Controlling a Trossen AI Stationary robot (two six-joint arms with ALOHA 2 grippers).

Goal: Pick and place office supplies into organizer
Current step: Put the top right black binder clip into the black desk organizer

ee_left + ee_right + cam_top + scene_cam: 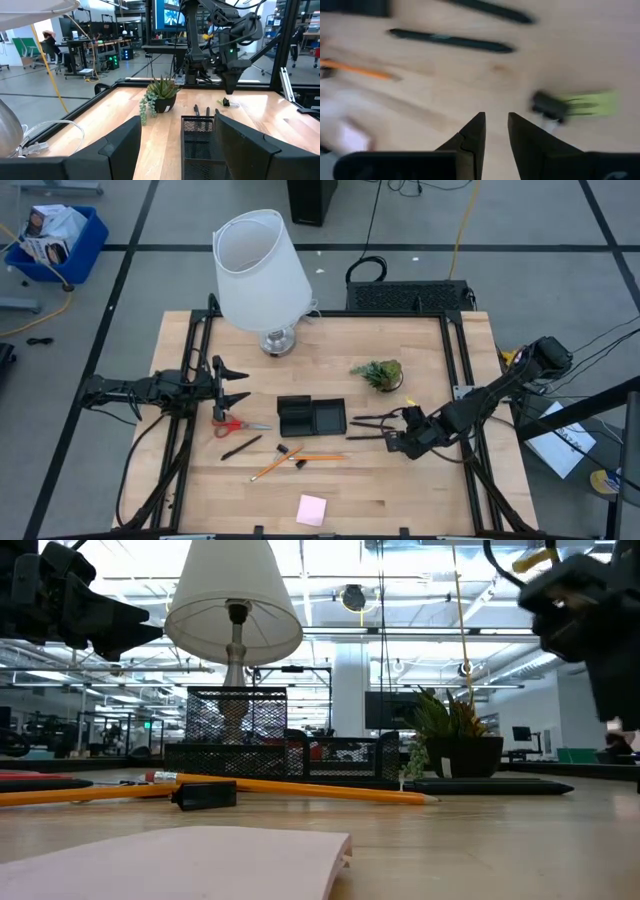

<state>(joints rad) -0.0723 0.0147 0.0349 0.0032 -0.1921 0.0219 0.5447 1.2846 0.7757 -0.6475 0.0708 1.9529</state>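
Just below the right end effector (495, 131), whose fingers are narrowly parted and empty, three black pens (375, 426) lie lengthwise toward the organizer (311, 417); farther off, the left end effector (236, 383) is held open over the scissors (236, 424).

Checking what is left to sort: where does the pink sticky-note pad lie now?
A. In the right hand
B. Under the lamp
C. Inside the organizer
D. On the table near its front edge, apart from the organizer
D: the high view shows the pink sticky-note pad lying alone on the table, well apart from the organizer.
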